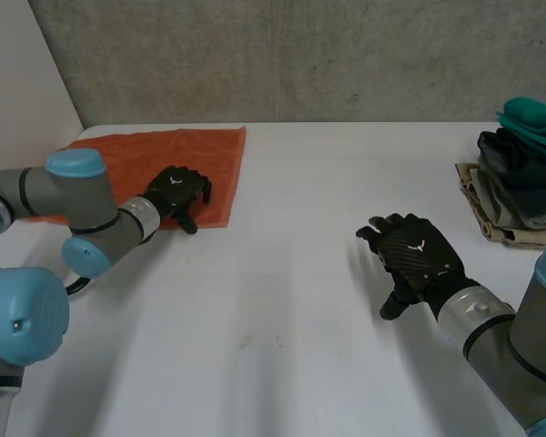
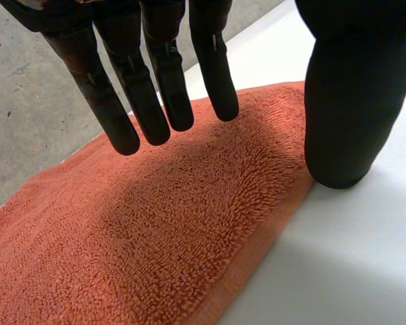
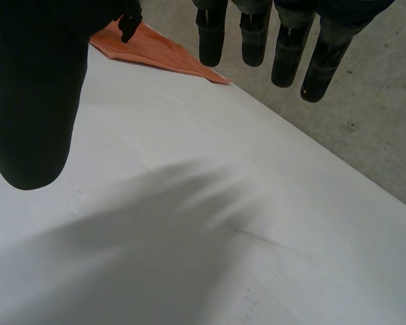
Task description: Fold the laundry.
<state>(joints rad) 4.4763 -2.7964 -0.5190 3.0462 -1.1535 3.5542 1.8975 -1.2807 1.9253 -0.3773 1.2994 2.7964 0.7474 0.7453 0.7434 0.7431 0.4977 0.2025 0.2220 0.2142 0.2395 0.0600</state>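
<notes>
1. Our left hand (image 1: 177,193), fingers half curled, is over the orange towel's (image 1: 155,157) near corner at the table's (image 1: 282,300) far left.
2. Our right hand (image 1: 417,259) is spread wide, holding nothing.
3. Lifting by one corner, we may drag the towel askew.

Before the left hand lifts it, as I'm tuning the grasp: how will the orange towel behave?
Probably floppy: the orange towel lies flat against the table, so it should sag from the left hand. Its looped pile looks grippy, unlikely to slip from the fingers.
</notes>
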